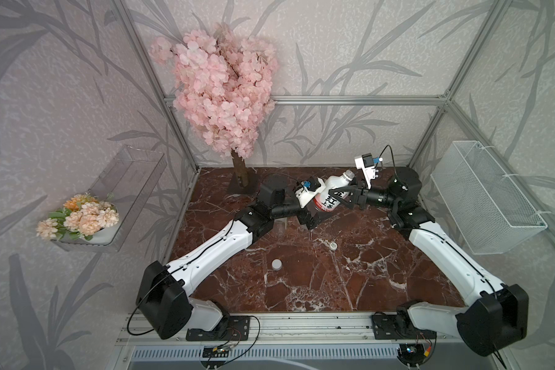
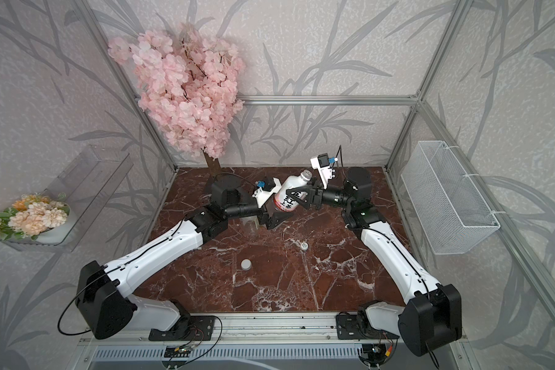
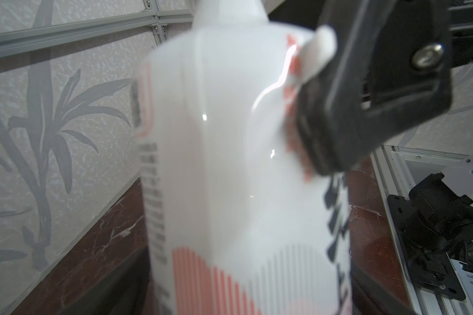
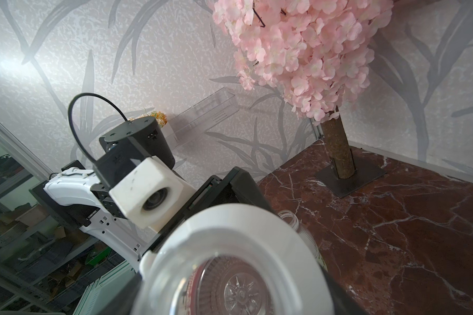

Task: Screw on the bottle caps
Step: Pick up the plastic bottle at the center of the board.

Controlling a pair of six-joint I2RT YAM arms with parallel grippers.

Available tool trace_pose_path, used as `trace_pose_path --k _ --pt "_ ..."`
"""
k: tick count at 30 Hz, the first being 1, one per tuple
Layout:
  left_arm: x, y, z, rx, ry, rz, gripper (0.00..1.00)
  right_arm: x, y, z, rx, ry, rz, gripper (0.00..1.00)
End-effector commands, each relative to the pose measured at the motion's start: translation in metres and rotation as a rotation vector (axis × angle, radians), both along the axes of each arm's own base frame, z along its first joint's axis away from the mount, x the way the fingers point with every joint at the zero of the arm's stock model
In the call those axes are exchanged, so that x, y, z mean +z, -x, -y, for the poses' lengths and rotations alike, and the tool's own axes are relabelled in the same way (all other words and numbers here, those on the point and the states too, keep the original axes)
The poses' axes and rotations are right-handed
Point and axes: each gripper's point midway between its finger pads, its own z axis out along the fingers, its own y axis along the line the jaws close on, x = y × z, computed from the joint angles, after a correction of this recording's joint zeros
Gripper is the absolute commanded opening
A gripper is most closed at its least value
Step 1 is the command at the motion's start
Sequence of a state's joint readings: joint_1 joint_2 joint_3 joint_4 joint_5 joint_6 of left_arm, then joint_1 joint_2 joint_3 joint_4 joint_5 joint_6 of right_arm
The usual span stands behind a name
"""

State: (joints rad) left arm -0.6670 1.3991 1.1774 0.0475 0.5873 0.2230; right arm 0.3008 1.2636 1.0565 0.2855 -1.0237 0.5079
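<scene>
My right gripper [image 1: 336,196] is shut on the white-wrapped bottle [image 1: 329,192]. It holds the bottle tilted above the back of the table, with the open neck pointing up and to the right. The right wrist view looks down into the bottle's open mouth [image 4: 230,261]. My left gripper [image 1: 313,207] stands open with its jaws on either side of the bottle's lower end, and the bottle's wrapper [image 3: 230,163] fills the left wrist view. The clear bottle [image 1: 281,228] stands half hidden under my left forearm. The plain cap [image 1: 276,264] and the printed cap [image 1: 333,246] lie loose on the marble.
A pink blossom tree [image 1: 225,89] stands on a dark base plate [image 1: 239,187] at the back left. A white wire basket [image 1: 487,198] hangs on the right wall. A clear shelf with flowers [image 1: 80,219] hangs on the left wall. A metal rail [image 1: 302,326] runs along the front edge.
</scene>
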Motion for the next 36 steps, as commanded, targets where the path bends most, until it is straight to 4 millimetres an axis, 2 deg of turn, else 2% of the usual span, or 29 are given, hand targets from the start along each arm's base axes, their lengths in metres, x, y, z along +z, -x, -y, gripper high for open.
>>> trace_pose_path --k 1,11,21,28,36 --pt "0.021 0.003 0.004 -0.017 0.059 0.039 1.0 0.008 0.01 -0.003 0.048 -0.018 0.037 0.63" --pt "0.023 0.007 0.007 -0.036 0.098 0.023 1.0 0.0 0.015 -0.009 0.057 -0.001 0.032 0.62" --pt "0.009 0.007 0.008 -0.04 0.071 -0.017 1.0 -0.002 0.019 -0.018 0.084 -0.012 0.042 0.62" --pt "-0.004 0.002 0.008 -0.023 0.033 -0.047 1.0 0.001 0.02 -0.018 0.083 -0.019 0.059 0.62" --pt "-0.008 0.008 0.001 -0.002 0.041 -0.058 1.0 0.001 0.017 -0.015 0.039 -0.014 0.093 0.63"
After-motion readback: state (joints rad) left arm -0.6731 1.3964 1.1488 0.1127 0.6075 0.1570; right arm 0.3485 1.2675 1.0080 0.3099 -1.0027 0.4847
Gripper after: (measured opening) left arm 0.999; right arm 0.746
